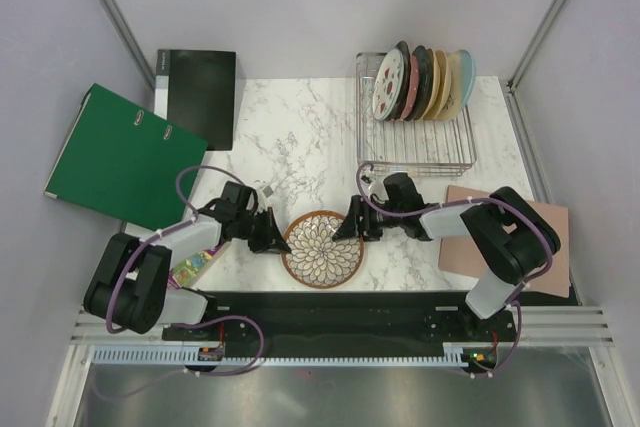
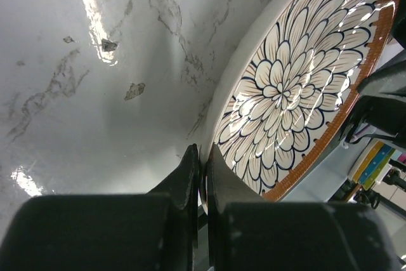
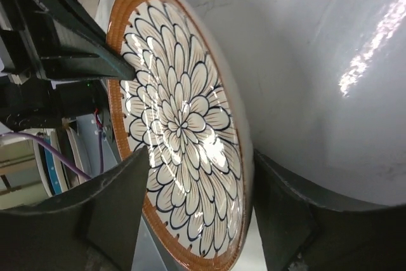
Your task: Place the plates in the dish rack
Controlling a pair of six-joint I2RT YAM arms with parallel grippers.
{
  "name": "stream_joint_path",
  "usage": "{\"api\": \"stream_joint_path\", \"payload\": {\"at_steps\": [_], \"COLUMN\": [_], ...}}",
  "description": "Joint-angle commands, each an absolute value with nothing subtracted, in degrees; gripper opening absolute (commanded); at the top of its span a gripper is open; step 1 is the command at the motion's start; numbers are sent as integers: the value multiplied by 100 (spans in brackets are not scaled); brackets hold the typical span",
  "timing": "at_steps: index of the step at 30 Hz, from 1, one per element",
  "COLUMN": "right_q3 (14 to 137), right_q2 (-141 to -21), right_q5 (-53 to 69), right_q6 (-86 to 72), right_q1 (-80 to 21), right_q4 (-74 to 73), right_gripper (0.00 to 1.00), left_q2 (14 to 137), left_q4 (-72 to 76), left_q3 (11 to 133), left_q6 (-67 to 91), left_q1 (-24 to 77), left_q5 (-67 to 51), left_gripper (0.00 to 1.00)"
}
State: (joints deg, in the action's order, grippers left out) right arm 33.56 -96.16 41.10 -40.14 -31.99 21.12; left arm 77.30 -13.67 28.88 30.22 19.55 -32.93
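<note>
A: How is the left gripper (image 1: 272, 235) held?
B: Clamped on the left rim of the brown petal plate (image 1: 323, 249), found at the near edge of the table (image 1: 290, 137).
A: And the right gripper (image 1: 347, 228)?
B: Fingers are spread, the right rim between them.

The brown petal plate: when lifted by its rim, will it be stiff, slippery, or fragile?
Probably stiff and fragile: the brown petal plate looks like glazed ceramic. Its shiny glaze may slip where the left gripper pinches the rim.
</note>
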Motion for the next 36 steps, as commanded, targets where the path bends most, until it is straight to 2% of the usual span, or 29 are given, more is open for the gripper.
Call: {"api": "stream_joint_path", "payload": {"at_steps": [1, 3, 4, 6, 8, 9, 10, 11, 12, 13, 16, 19, 23, 24, 27, 32, 33, 35, 36], "right_q3": [3366, 3375, 3358, 3349, 3366, 3401, 3488, 3576, 3647, 3856, 4418, 5183, 6483, 7130, 8545, 10272, 10579, 10827, 11089], "right_q2": [-9993, -9880, -9844, -9713, -9642, -9607, -9572, -9554, -9484, -9422, -8949, -8474, -8376, -8411, -8726, -9420, -9500, -9737, -9817], "right_q5": [3648, 3542, 3507, 3358, 3191, 3095, 3042, 2971, 2919, 3014, 3373, 3707, 4112, 4105, 3640, 1595, 677, -154, -1011], "right_q6": [-3710, -3569, -3438, -3297, -3112, -3042, -2954, -2753, -2673, -2533, -1830, -1205, -924, -792, -826, -1054, -1150, -1458, -1546], "right_q1": [-3305, -3305, -3313, -3305, -3305, -3313, -3322, -3322, -3314, -3322, -3322, -3095, -2716, -2629, -2383, -2224, -2224, -2224, -2250], "right_q4": [1486, 1275, 1196, 1012, 766, 704, 625, 354, 247, 89, -736, -1615, -2835, -2969, -3199, -2831, -2700, -2409, -2356], "right_gripper": [61, 50, 40, 33, 21, 19, 7, 0, 0, 0, 0, 0, 0, 0, 0, 0, 0, 0, 0], "left_q2": [7524, 7471, 7418, 7392, 7348, 7348, 7322, 7286, 7243, 7207, 6926, 6505, 6162, 6074, 6029, 6012, 5994, 5880, 5828], "left_q4": [-975, -1002, -976, -923, -888, -888, -896, -905, -923, -1010, -1686, -2039, -2065, -2057, -2048, -2109, -2101, -1987, -1908], "left_q3": [2839, 2839, 2848, 2856, 2874, 2900, 2909, 2953, 2997, 3058, 3602, 4235, 5217, 5386, 5791, 5653, 5590, 5327, 5230], "left_q6": [3401, 3401, 3401, 3410, 3419, 3410, 3401, 3401, 3349, 3279, 2604, 1882, 1460, 1415, 1284, 1361, 1467, 1782, 1889], "left_q1": [1986, 1986, 1978, 1969, 1951, 1951, 1951, 1934, 1916, 1881, 1732, 1653, 1416, 1345, 1195, 1178, 1178, 1125, 1081], "left_q5": [-3542, -3446, -3437, -3428, -3436, -3480, -3498, -3533, -3559, -3568, -3367, -2726, -1718, -1496, -889, -896, -975, -1368, -1502], "left_gripper": [2, 2, 2, 2, 2, 2, 2, 2, 3, 16, 44, 55, 60, 62, 66, 65, 64, 64, 64]}}
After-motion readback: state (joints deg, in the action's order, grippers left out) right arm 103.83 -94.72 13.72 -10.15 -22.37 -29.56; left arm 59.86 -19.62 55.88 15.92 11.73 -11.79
